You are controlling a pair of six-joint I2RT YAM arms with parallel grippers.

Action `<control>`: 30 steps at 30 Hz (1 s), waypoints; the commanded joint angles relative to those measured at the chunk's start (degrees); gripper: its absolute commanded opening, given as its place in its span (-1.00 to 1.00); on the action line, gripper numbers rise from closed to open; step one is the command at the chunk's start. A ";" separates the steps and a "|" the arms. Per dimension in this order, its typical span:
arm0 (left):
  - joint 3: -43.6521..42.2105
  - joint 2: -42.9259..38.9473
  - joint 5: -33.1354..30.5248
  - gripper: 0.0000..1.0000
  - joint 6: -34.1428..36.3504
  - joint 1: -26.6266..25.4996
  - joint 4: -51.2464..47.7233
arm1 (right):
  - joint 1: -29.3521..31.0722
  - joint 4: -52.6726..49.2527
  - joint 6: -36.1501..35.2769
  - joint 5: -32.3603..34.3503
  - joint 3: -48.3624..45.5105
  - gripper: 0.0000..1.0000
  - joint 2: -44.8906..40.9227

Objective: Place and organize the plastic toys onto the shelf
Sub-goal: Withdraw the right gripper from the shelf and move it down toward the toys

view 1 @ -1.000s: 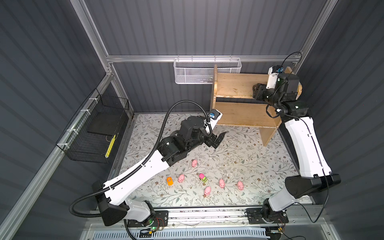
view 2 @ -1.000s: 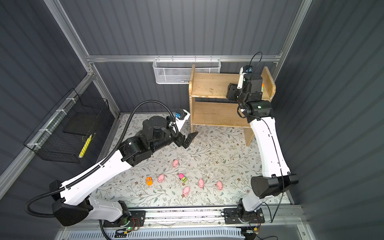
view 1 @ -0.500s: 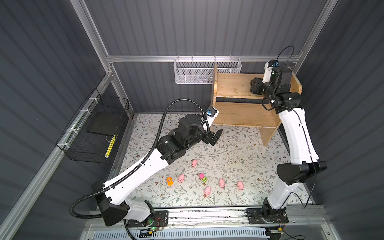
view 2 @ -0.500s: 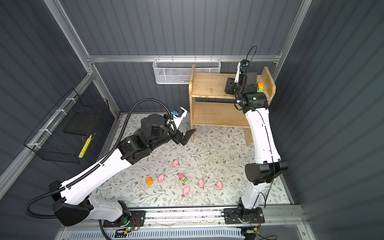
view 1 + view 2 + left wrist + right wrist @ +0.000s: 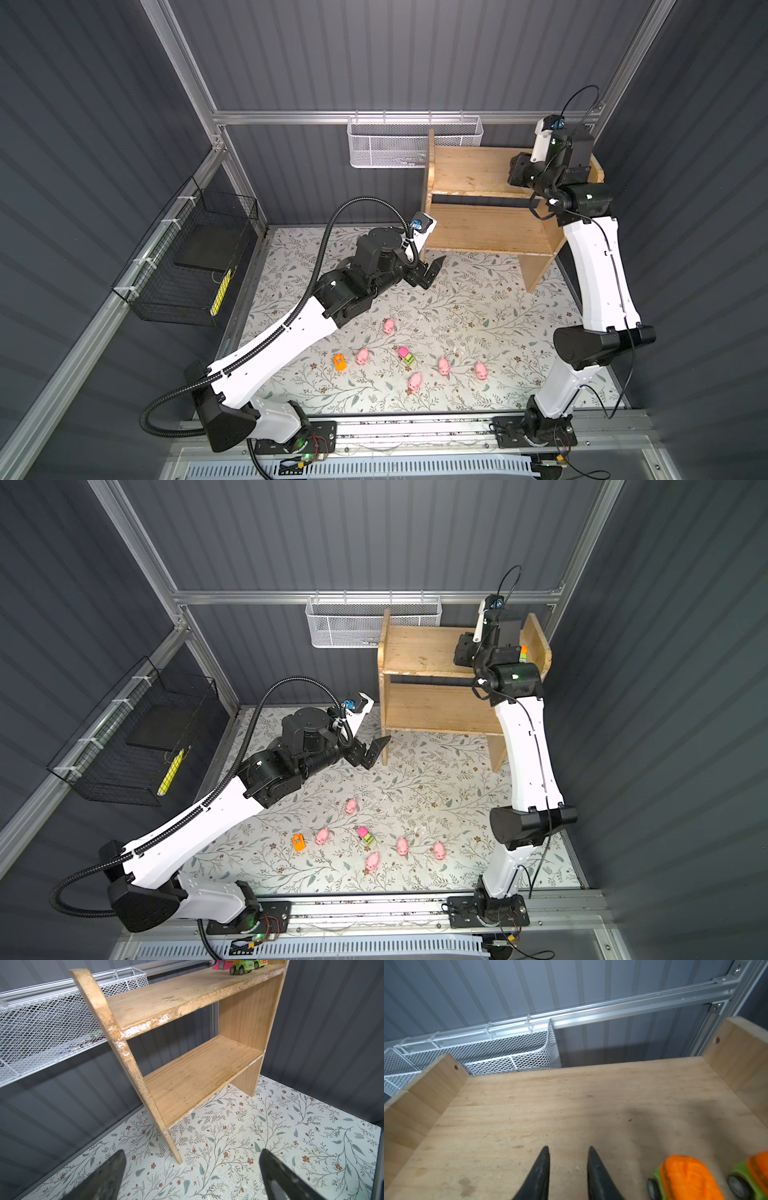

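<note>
Right gripper (image 5: 568, 1148) hovers over shelf (image 5: 571, 1095) top; open board toward left panel (image 5: 438, 1084).

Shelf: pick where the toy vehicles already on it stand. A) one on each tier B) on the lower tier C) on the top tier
C: in the left wrist view the vehicles stand at one end of the top tier of the shelf, and no toy shows on its lower tier.
</note>
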 commanded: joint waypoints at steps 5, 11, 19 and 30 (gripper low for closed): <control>-0.57 -1.29 0.75 0.99 -0.74 0.38 -0.89 | 4.34 -8.27 -0.73 0.11 -1.80 -0.46 -6.65; -4.35 -5.22 0.80 0.99 -3.37 0.36 -2.29 | 14.23 -8.84 2.40 3.78 -27.88 -0.44 -22.69; -10.54 -9.71 0.60 0.99 -6.48 0.36 -4.47 | 20.32 -7.52 9.42 2.03 -58.61 -0.43 -36.38; -13.84 -11.21 -0.04 1.00 -8.22 0.27 -5.66 | 21.92 3.93 13.07 -4.75 -78.77 -0.46 -29.38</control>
